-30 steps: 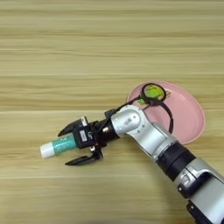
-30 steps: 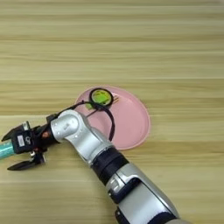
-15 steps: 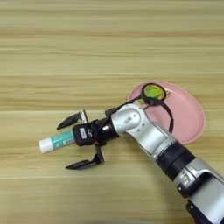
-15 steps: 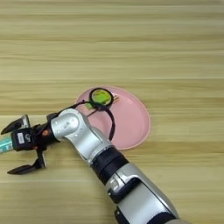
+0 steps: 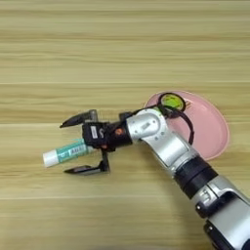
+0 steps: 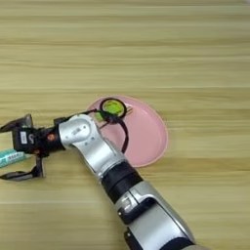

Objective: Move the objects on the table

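The white glue stick with a teal-green label (image 5: 66, 153) lies on the wooden table (image 5: 122, 49), its white cap pointing left. My right gripper (image 5: 67, 148) is open, with one black finger on each side of the stick and visible gaps between them. The stick's right end is hidden under the gripper body. In the right eye view only the stick's (image 6: 10, 157) labelled part shows at the left edge, between the open fingers of the gripper (image 6: 4, 153). The black tape roll with a yellow-green inside (image 5: 171, 101) rests on the far left part of the pink plate (image 5: 210, 132).
The silver forearm runs from the bottom right corner across the plate's near left rim to the gripper. The pink oval plate (image 6: 146, 132) holds the tape roll (image 6: 112, 106) and some brown sticks under it.
The fingers have spread wider around the glue stick than a second ago, and the gripper has moved slightly up. The stick has barely moved. The tape roll and plate are unchanged.
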